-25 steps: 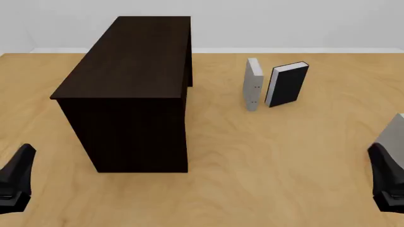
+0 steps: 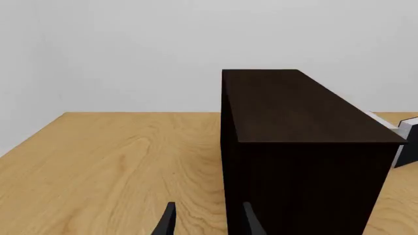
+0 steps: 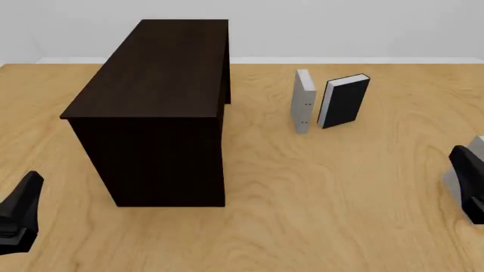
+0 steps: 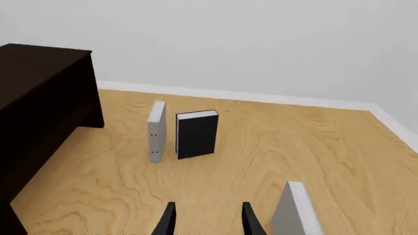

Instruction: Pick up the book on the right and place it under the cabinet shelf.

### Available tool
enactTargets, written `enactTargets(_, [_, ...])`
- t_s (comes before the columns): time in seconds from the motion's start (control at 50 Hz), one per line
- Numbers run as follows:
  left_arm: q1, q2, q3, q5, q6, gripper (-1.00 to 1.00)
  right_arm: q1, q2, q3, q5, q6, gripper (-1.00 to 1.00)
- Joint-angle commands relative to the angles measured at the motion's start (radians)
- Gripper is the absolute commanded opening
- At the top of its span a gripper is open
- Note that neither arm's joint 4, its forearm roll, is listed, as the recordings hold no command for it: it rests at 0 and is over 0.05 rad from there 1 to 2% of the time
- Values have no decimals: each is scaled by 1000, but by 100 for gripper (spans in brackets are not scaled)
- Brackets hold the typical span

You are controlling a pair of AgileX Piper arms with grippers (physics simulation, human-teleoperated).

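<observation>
The book [image 3: 477, 145] is a pale grey hardcover standing upright at the table's far right edge, partly hidden by my right gripper [image 3: 463, 161]. In the right wrist view the book [image 4: 295, 211] stands just beside the right gripper [image 4: 207, 223], which is open with nothing between its fingers. The dark brown cabinet shelf [image 3: 155, 85] stands at the left centre. My left gripper [image 3: 29, 190] hovers near the front left corner. The left wrist view shows the left gripper [image 2: 207, 223] open and empty, close to the cabinet shelf [image 2: 300, 147].
Another grey book [image 3: 302, 102] and a black-covered book [image 3: 344, 101] stand upright side by side to the right of the cabinet, towards the back. They also show in the right wrist view, grey book [image 4: 156, 131] and black book [image 4: 197, 133].
My right gripper has moved forward, away from the table's front edge, and now overlaps the book at the right. The left arm and the other books have not moved.
</observation>
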Motion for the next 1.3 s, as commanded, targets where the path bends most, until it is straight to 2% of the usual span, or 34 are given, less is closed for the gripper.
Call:
enactTargets(0.02, [0, 14, 2, -15, 0, 100, -20, 65, -157, 161, -47, 100])
enactTargets(0.06, [0, 2, 2, -7, 0, 100, -42, 84, -195, 189, -79, 100])
enactTargets(0.2, [0, 19, 2, -17, 0, 100, -35, 154, -355, 299, -73, 100])
enactTargets(0.22, [0, 16, 2, -16, 0, 100, -19, 162, -377, 320, -53, 100])
enactTargets(0.28, [1, 20, 2, -18, -1, 100, -35, 180, -433, 367, -88, 100])
enactTargets(0.4, [1, 22, 2, -20, -1, 100, -82, 223, -482, 423, -140, 100])
enactTargets(0.42, [1, 22, 2, -20, -1, 100, -82, 233, -496, 440, -116, 100])
enactTargets(0.44, [1, 24, 2, -21, -1, 100, -84, 234, -503, 449, -118, 100])
enactTargets(0.56, [1, 12, 2, -15, -1, 100, -141, 254, -516, 488, -174, 100])
enactTargets(0.62, [6, -14, 2, -1, 0, 100, -149, 261, -513, 494, -179, 100])
enactTargets(0.64, [-12, 95, 1, -51, -4, 100, -157, 263, -514, 495, -187, 100])
enactTargets(0.66, [5, -11, 2, -1, -1, 100, -168, 266, -512, 495, -199, 100])
enactTargets(0.9, [-1, 39, 2, -33, -1, 100, -269, 303, -515, 519, -272, 100])
enactTargets(1.02, [-1, 41, 2, -35, -1, 100, -295, 313, -539, 538, -283, 100])
enactTargets(1.3, [-1, 37, 2, -32, -1, 100, -349, 355, -489, 496, -318, 100])
